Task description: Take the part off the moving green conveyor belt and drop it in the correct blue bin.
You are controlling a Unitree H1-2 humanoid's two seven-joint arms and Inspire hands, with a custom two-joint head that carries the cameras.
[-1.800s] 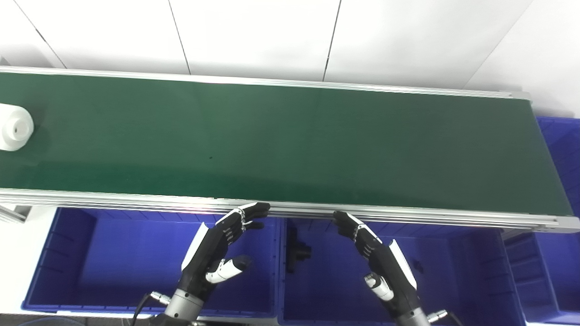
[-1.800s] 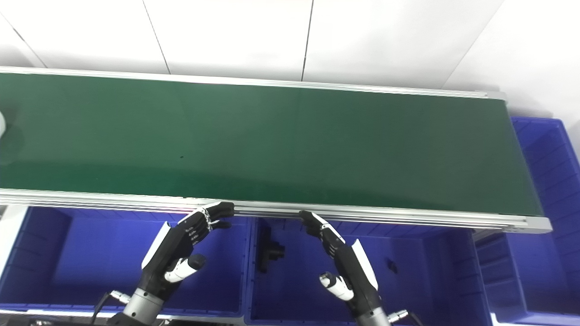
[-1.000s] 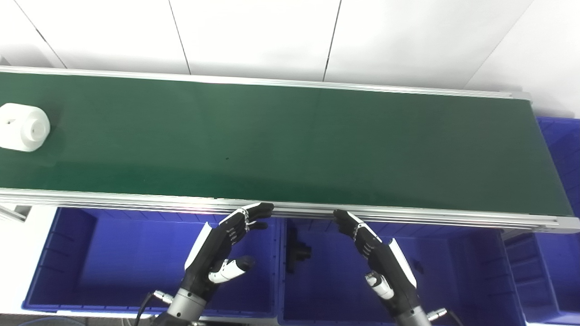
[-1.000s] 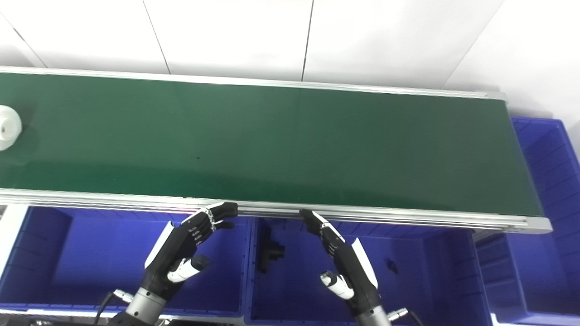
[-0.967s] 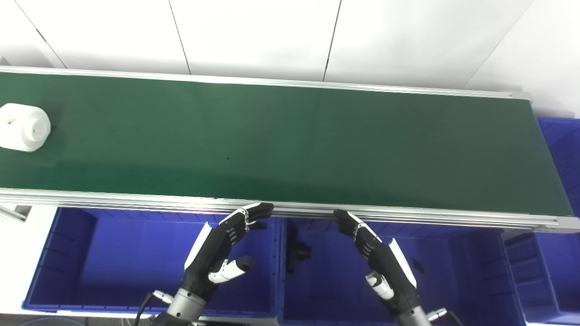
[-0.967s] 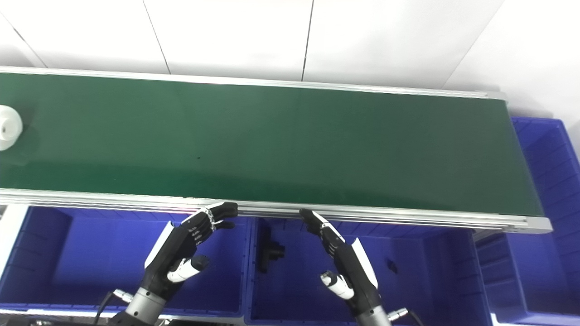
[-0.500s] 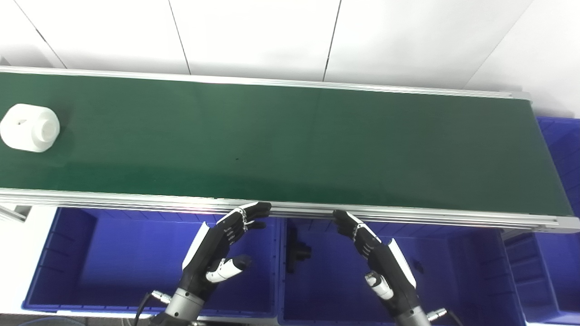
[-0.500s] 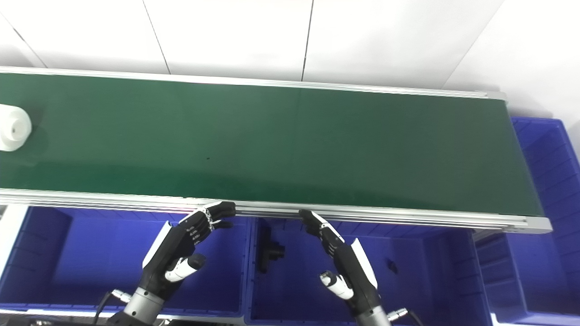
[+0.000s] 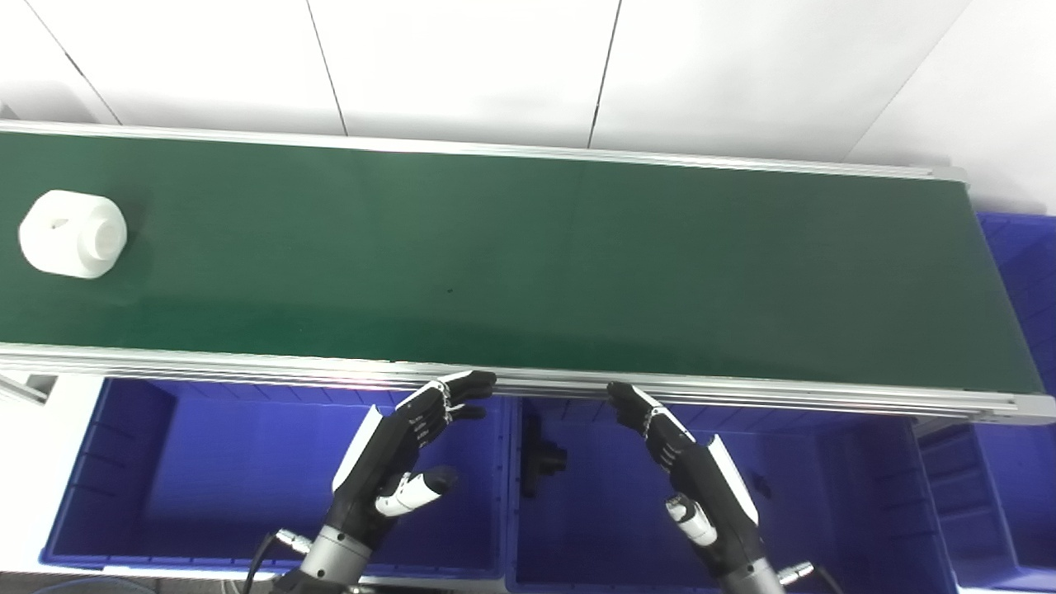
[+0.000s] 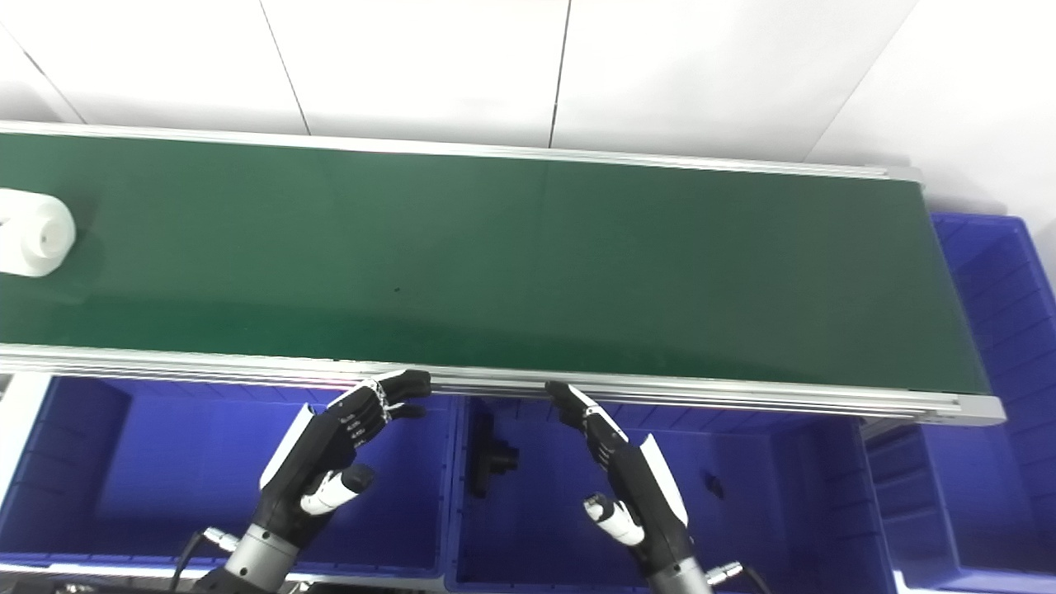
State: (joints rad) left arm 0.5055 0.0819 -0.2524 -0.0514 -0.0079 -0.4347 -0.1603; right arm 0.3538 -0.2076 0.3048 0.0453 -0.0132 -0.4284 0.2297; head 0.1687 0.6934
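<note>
- White part (image 9: 73,234) — round, stepped — rides the green conveyor belt (image 9: 528,264) at its far left end, well apart from both hands.
- Left robot hand (image 9: 394,459) open, nothing in it; fingertips up by the belt's near rail (image 9: 247,363), over the left blue bin (image 9: 107,487).
- Right robot hand (image 9: 689,470) open too, empty — over the middle blue bin (image 9: 594,528), fingertips near the same rail.
- Black part (image 9: 540,455) lies in the middle bin, betw. the two hands.
- Another blue bin (image 10: 1002,313) sits past the belt's right end.
</note>
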